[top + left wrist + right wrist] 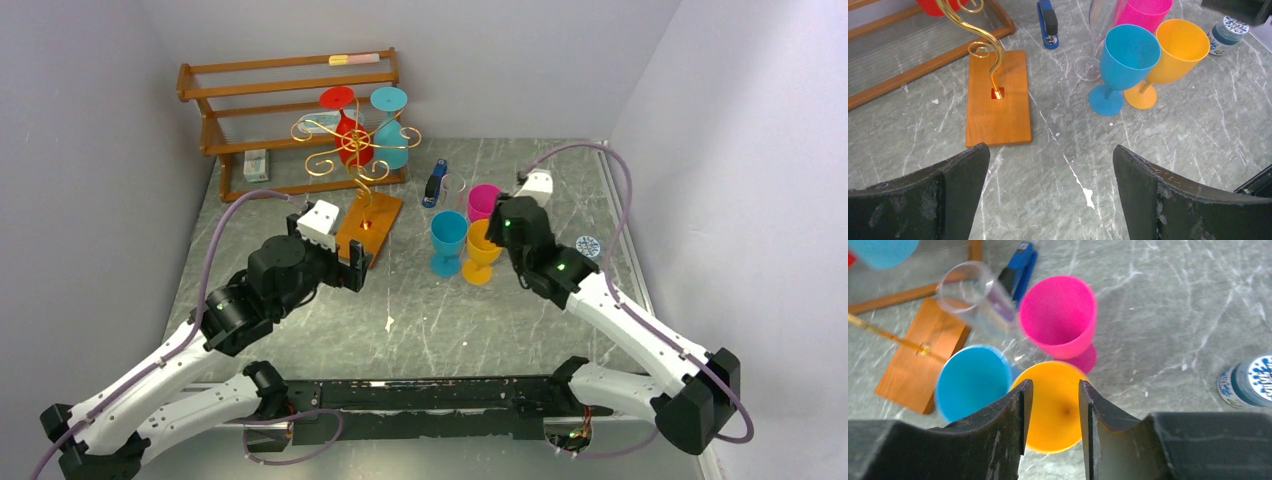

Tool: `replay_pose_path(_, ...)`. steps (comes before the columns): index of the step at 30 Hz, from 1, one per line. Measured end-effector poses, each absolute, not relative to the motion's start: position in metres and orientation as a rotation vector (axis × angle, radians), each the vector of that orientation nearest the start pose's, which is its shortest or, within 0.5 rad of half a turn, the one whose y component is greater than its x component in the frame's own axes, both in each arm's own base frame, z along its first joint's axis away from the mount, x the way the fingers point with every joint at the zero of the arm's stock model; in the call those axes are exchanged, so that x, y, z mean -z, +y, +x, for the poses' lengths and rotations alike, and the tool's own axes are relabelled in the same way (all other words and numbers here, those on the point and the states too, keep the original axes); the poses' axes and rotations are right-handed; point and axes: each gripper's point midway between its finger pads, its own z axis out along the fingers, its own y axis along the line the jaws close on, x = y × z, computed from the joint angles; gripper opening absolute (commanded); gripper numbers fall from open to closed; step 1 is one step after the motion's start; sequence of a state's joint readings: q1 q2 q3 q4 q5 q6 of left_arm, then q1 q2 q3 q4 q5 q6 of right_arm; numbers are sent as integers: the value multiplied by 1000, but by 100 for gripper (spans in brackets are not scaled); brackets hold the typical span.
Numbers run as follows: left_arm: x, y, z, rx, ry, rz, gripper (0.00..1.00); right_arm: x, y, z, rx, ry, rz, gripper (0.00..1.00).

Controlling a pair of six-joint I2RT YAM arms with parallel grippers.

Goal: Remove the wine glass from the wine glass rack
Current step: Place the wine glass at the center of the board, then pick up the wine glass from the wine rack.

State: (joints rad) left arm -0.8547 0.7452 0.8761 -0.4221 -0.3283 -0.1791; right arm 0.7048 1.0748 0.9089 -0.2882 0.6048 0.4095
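Nearest the overhead camera, the left arm (pixel 150 385) and the right arm (pixel 640 335) reach out over the grey marbled surface (pixel 420 320). The left end effector (pixel 328 247) sits just beside the near end of the wine glass rack (pixel 368 222). A red wine glass (pixel 346 125) and a teal wine glass (pixel 390 125) hang upside down on its gold arms. Behind it stands a wooden shelf rack (pixel 290 80). The right end effector (pixel 497 240) hovers over an orange wine glass (pixel 480 255). That glass stands upright on the surface, well apart from the rack, with a blue wine glass (pixel 447 242) touching it and a pink wine glass (pixel 483 200) just behind.

From the left wrist, the left end effector (pixel 1050 150) is spread wide and has hold of nothing. Bare surface lies between its fingers (pixel 963 175). Ahead to the left is the rack's orange-brown base (pixel 998 115). To the right stand the blue, orange and pink glasses, a clear glass (pixel 1093 45), a blue stapler (pixel 1048 22) and a small bottle (pixel 1228 32).

From the right wrist, the right end effector (pixel 1055 387) is partly open, its fingers a narrow gap apart. Through that gap the inside of the orange wine glass (pixel 1055 415) shows directly below. Nothing is pinched between the fingers. This view is slightly blurred.
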Motion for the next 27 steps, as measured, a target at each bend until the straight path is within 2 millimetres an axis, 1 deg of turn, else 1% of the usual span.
replay_pose_path(2,-272,-181,223,409,1833,403,97,-228,133,318,-139,1959,158,46)
replay_pose_path(4,-270,-181,223,406,1840,408,97,-223,122,323,-160,1982,199,48)
replay_pose_path(5,-269,-181,223,403,1844,410,97,-219,121,324,-182,2002,208,49)
replay_pose_path(7,-267,-181,223,398,1853,414,97,-212,125,324,-217,2038,192,49)
replay_pose_path(10,-265,-181,223,394,1860,418,97,-199,139,324,-267,2115,143,49)
replay_pose_path(12,-265,-180,222,393,1861,418,97,-189,144,324,-273,2156,124,49)
replay_pose_path(18,-269,-177,220,393,1854,412,97,-164,139,324,-196,2249,107,48)
replay_pose_path(21,-274,-175,220,396,1842,404,97,-162,137,323,-173,2257,89,48)
replay_pose_path(27,-274,-174,219,394,1839,405,97,-173,139,328,-174,2235,55,47)
